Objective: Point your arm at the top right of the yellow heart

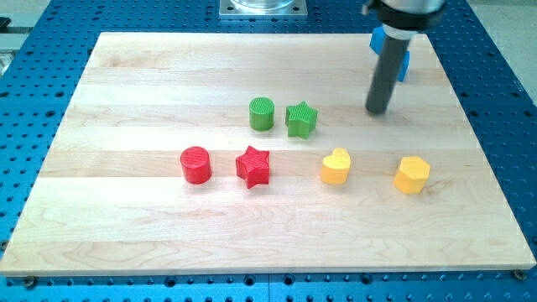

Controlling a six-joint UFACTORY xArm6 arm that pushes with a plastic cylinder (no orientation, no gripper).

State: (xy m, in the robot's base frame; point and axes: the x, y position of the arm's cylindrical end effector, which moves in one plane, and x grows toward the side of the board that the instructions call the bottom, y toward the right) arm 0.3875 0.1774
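The yellow heart [336, 166] lies right of the board's middle. My tip [377, 111] is moving low over the board above and to the right of the heart, well apart from it. A yellow hexagon [412, 174] sits to the heart's right. A green star [301, 119] and a green cylinder [262, 113] lie to the tip's left. A red star [252, 166] and a red cylinder [195, 164] lie left of the heart. A blue block [401, 52] is partly hidden behind the rod at the view's top right.
The wooden board [126, 235] lies on a blue perforated table [25, 285]. A metal arm base [263, 8] stands at the view's top centre.
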